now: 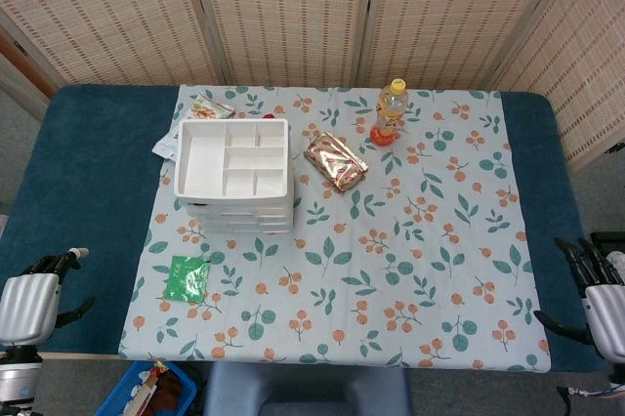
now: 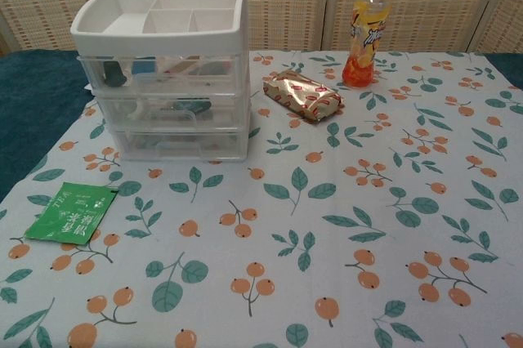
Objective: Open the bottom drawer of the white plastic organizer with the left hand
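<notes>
Head view: our left hand (image 1: 29,304), fingers apart and holding nothing, waits well short of the organizer (image 1: 234,174), bottom drawer (image 2: 184,142) closed beyond them.

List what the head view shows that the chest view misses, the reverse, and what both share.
Only the head view shows the left hand and right hand, both empty at the near table corners, and a packet behind the organizer.

Only the chest view shows things inside through the organizer's clear drawer fronts, all closed.

Both show the white organizer, green packet, foil snack pack and orange drink bottle.
</notes>
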{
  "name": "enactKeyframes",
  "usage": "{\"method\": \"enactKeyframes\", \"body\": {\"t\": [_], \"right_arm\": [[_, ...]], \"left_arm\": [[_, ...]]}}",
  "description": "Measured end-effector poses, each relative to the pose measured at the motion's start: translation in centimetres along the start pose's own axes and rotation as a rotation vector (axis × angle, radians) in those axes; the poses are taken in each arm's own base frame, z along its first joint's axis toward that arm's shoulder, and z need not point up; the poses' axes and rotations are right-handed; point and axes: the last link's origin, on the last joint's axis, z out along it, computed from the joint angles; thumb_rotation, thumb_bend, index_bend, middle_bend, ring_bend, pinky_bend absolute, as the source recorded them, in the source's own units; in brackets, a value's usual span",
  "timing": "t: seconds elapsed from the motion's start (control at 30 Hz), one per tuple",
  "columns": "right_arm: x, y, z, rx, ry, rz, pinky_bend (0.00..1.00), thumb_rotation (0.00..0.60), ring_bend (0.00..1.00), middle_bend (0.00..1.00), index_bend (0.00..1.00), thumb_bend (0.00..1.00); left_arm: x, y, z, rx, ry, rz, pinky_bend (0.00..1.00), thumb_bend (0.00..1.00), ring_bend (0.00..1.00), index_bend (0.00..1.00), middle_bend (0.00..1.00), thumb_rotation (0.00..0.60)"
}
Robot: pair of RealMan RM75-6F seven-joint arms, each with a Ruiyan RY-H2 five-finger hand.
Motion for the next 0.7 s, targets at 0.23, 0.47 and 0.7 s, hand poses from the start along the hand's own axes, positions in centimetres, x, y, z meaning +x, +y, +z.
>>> {"method": "enactKeyframes", "body": {"t": [0.23,0.47,0.7], "right_arm": [[0.1,-0.09,0.09,0.004,0.002,-0.002,0.13,0.6,0.07,0.12,0.0,0.12],[0.31,-0.15,0.07,0.006,0.013,-0.003,0.13,0.6,0.07,0.12,0.0,0.12],[0.76,-0.22,0.18,0.011,0.033,-0.008,0.13,0.6,0.07,0.12,0.0,0.12]], "left_arm": [[0.05,-0.04,0.05,0.001,0.003,-0.001,0.51,0.15,0.34,0.29,0.42,0.6],[0.2,-0.18,0.04,0.003,0.02,-0.006,0.51,0.14,0.34,0.28,0.42,0.6],[0.36,-0.25,0.07,-0.003,0.025,-0.017,0.51,0.14,0.35,0.28,0.42,0.6]]}}
